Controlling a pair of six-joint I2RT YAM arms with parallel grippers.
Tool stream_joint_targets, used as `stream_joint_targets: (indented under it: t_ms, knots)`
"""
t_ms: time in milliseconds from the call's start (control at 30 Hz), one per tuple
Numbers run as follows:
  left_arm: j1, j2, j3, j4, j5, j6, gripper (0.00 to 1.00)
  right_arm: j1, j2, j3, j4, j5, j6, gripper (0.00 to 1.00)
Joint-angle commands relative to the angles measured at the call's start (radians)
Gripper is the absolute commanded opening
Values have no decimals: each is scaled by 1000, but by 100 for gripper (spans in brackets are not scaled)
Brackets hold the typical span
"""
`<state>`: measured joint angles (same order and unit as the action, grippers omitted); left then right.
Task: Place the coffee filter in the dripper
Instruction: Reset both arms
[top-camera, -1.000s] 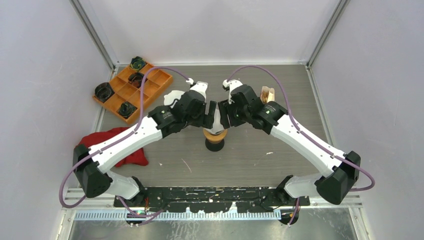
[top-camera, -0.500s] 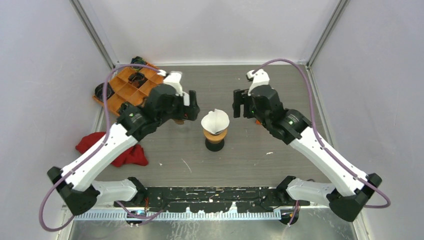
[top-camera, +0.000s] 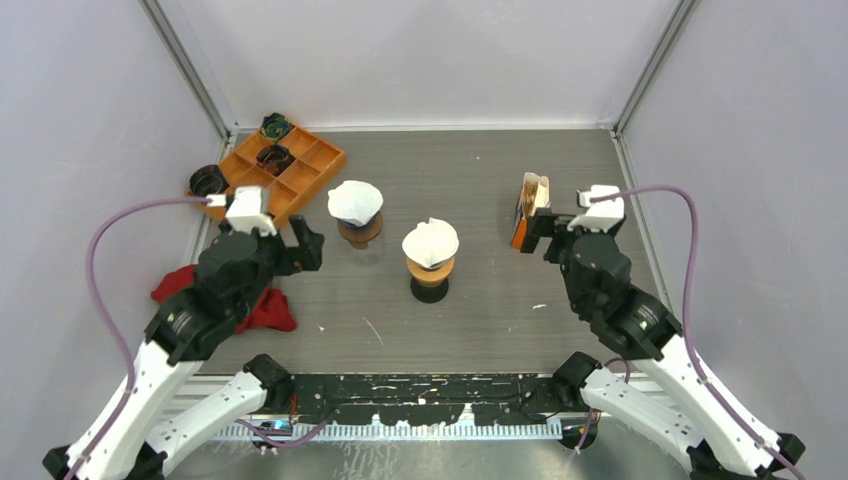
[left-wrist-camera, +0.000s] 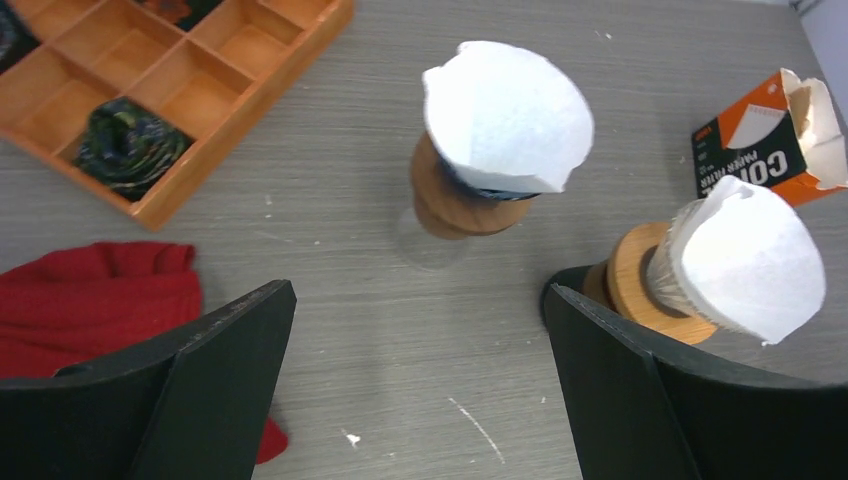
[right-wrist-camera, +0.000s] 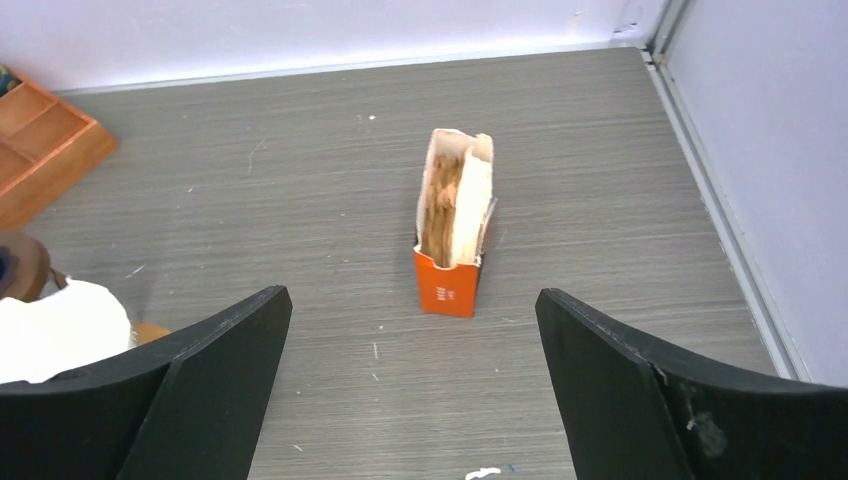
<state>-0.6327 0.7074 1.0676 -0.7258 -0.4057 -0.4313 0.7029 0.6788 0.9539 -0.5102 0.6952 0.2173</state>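
Landmark: the dripper (top-camera: 431, 272), wooden collar on a black base, standing upright mid-bench.

- Coffee filter (top-camera: 430, 242): white paper cone, seated in the dripper's mouth with its rim flared above the collar. The left wrist view shows it leaning a little to one side, paper edge uneven.
- Second dripper (top-camera: 358, 229): just left of the dripper and slightly farther back, not touching it. Brown body, its own second filter (top-camera: 355, 201) sitting open in the top.
- Filter box (top-camera: 530, 205): right of the dripper and a little behind it, well apart. Orange and black carton, upright, top flap torn open, brownish paper edges showing inside.
- Orange tray (top-camera: 300, 165): far back-left of the dripper, beyond the second dripper. Divided compartments; a dark green coiled piece (left-wrist-camera: 128, 147) sits in one.
- Red cloth (top-camera: 268, 312): bunched on the bench (top-camera: 480, 320), left of the dripper and nearer the arm bases.
- Left tool (left-wrist-camera: 418, 295): left of the dripper, clear of both drippers, raised off the bench. Jaws spread wide, nothing between them.
- Right tool (right-wrist-camera: 412, 298): right of the dripper, close to the filter box and facing it but not touching. Jaws spread wide, holding nothing.
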Motion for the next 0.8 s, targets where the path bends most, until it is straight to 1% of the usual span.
stream_joint_targets:
  t_ms: [0,133,300,567,667,767]
  knots:
    - [4,-170,-78,-17,-137,33,99,-3,-140,-96,95,84,-34,100]
    - [4,-321,-151,-36,-169,39,99,-3,-273,-165,112,90,-55,100]
    - [5,-480,-197,-91,-188,18,99,-3,-382,-209,107,106,-63,100]
    - [5,-657,-283,-152,-192,-32,99,-3,-424,-260,92,92,-43,100]
    - [5,-696,-311,-180,-187,-45,99,-3,-433,-269,91,83,-40,100]
    - [4,-702,-330,-215,-190,-79,99,-3,-436,-272,91,92,-37,100]
